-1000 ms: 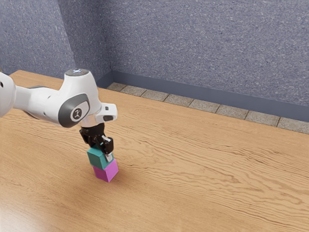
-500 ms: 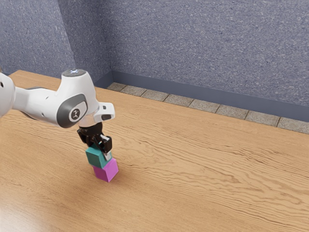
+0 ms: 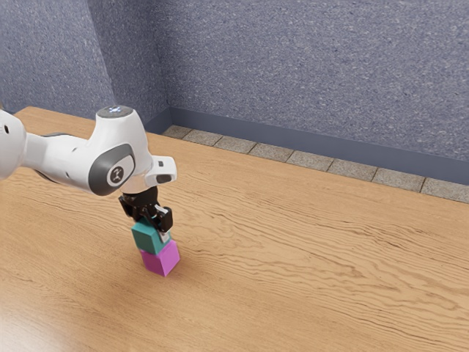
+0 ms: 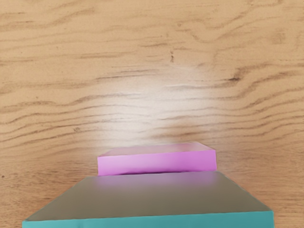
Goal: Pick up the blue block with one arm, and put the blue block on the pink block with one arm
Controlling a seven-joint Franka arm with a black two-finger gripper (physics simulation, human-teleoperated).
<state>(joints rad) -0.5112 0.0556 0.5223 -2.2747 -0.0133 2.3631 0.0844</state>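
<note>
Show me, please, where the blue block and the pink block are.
blue block [image 3: 145, 240]: exterior view, on its camera-facing side face.
pink block [image 3: 154, 262]: exterior view, on its camera-facing side face.

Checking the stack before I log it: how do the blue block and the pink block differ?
The blue block is teal-blue; the pink block is magenta. The blue block sits on top, right under the gripper; the pink block rests on the table. Both are similar-sized cubes.
</note>
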